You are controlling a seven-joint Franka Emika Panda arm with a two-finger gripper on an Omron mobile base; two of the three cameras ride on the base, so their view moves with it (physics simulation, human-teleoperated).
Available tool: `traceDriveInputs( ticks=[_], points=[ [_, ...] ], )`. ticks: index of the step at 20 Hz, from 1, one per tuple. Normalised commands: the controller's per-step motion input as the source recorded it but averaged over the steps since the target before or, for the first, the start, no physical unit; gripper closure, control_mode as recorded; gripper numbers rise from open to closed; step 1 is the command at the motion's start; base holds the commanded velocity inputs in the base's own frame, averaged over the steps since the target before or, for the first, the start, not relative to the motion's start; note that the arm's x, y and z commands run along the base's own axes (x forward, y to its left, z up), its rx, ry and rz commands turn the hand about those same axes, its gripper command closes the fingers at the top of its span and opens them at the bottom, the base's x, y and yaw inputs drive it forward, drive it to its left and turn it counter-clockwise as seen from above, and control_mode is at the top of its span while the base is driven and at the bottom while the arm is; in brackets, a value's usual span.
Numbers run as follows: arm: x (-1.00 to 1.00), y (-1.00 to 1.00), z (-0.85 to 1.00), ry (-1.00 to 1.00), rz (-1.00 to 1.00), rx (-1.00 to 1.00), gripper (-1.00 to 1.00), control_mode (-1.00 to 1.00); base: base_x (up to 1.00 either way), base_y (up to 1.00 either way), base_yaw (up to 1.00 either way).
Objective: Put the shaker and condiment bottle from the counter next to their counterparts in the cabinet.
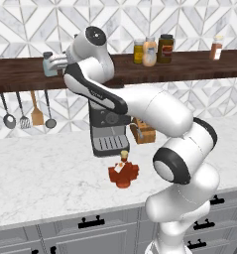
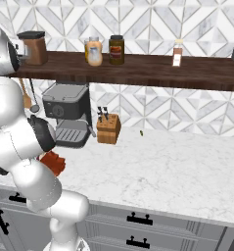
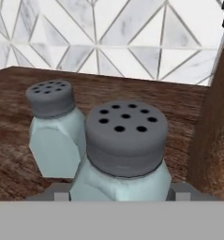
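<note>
Because the task wants each counter item set beside its twin, the claw has the shaker between its jaws, about half open and closed on the pale body, with the dark perforated cap rising just above the fingertips; the matching shaker stands on the cabinet just ahead of the claw and to one side, near but seemingly not touching, so this looks like the placing step, with release not yet made; whether the held shaker's base already rests on the plank cannot be told. A tall brown canister rises close on the claw's other side, leaving a narrow slot for the set-down. Far along the plank from the claw stand the condiment jars, yellow, cream and dark brown, in a cluster. The condiment bottle sits well below the claw on the counter, stoppered, awaiting its turn.
</note>
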Motion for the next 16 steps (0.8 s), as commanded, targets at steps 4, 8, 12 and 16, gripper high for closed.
traceDriveInputs(
  ticks=[4,8,12,16],
  points=[
    [0.02,0.02,-0.10,0.00,0.00,0.00,-1.00,-1.00,0.00,0.00,0.00],
    [0.06,0.00,-0.08,0.00,0.00,0.00,-1.00,-1.00,0.00,0.00,0.00],
    [0.05,0.00,-0.05,0.00,0.00,0.00,-1.00,-1.00,0.00,0.00,0.00],
    [0.02,0.00,-0.04,0.00,0.00,0.00,-1.00,-1.00,0.00,0.00,0.00]
  ],
)
